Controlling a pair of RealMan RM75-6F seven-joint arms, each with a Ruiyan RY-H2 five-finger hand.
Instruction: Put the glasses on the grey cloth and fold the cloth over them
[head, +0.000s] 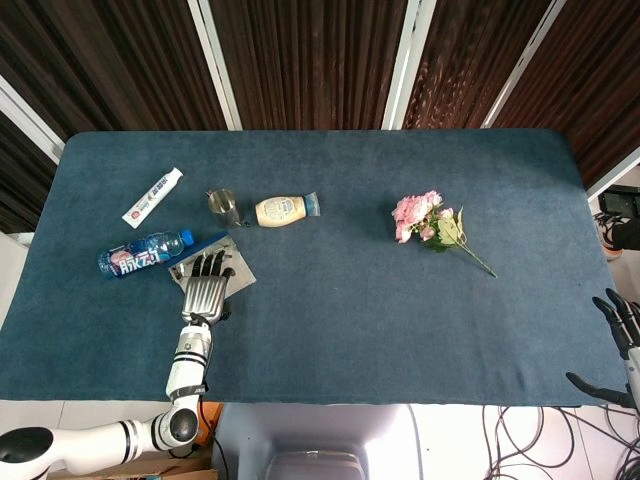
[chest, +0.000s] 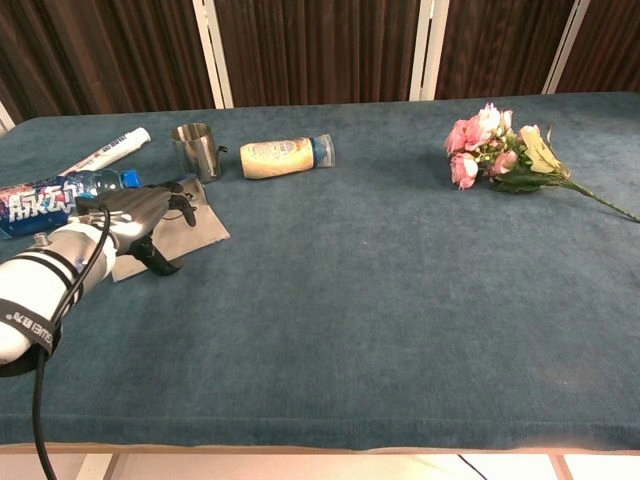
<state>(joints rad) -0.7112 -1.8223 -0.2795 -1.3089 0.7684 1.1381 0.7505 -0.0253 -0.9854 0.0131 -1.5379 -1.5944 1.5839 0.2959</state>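
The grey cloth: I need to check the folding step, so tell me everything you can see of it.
The grey cloth lies flat on the blue table cover at the table's near-left, a small, thin, pale grey piece set askew to the table edge. It sits just in front of the metal cup and beside the water bottle. The left hand lies over its near-left part, fingers stretched across it, hiding that portion. Only parts of the glasses show on it, and whether it is folded cannot be told.

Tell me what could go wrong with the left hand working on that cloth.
The left hand covers much of the grey cloth, so the glasses can be seen only in part; a fold might miss them. The small metal cup and blue-labelled water bottle lie close by and could get knocked.
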